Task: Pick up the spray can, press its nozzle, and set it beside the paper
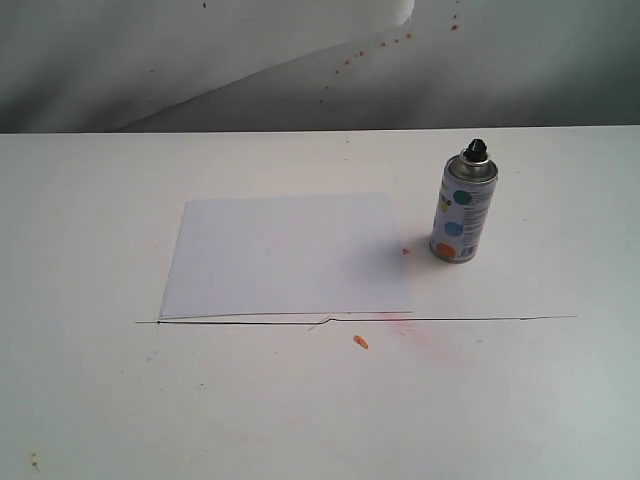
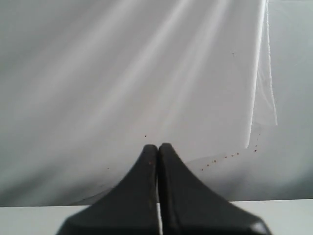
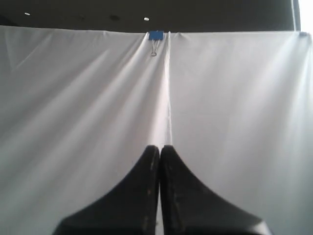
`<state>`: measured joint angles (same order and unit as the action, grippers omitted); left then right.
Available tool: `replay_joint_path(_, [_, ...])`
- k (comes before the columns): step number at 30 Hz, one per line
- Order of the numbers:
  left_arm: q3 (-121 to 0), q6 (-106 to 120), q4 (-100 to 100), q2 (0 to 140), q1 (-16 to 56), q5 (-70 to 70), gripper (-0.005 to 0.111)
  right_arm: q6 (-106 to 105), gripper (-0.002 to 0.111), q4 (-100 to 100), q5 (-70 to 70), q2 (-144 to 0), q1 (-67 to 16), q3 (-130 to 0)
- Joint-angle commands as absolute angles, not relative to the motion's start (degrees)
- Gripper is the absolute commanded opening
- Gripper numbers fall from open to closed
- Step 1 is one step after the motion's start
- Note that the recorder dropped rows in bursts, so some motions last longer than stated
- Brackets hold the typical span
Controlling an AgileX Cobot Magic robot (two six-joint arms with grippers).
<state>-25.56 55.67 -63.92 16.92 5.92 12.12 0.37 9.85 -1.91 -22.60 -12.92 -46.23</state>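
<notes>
We see the spray can [image 1: 462,212] upright on the white table [image 1: 100,400], just right of the paper [image 1: 287,256] and not touching it, black nozzle [image 1: 475,151] on top. Our left gripper [image 2: 158,147] and right gripper [image 3: 159,148] both have their jaws pressed together on nothing.

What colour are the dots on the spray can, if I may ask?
Teal, blue and orange dots on the spray can; best in the exterior view.

Left gripper [image 2: 157,146], right gripper [image 3: 159,147]: black, broad-based, tapered (matte finish).
</notes>
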Motion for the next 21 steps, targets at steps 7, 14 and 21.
replay_joint_path(7, [-23.4, 52.4, -61.0, 16.7, 6.2, 21.0, 0.000, -4.3, 0.000, 9.8, -21.9, -10.8, -12.6, -45.8])
replay_joint_path(14, [-16.9, 46.8, -61.0, 16.7, 6.2, 19.3, 0.000, -4.3, 0.000, 6.9, -28.1, -10.2, -12.6, -42.9])
replay_joint_path(21, [-12.8, 46.7, -60.7, 16.7, 9.3, 17.8, 0.000, -2.7, 0.000, 6.9, -17.4, -10.2, -12.6, -27.8])
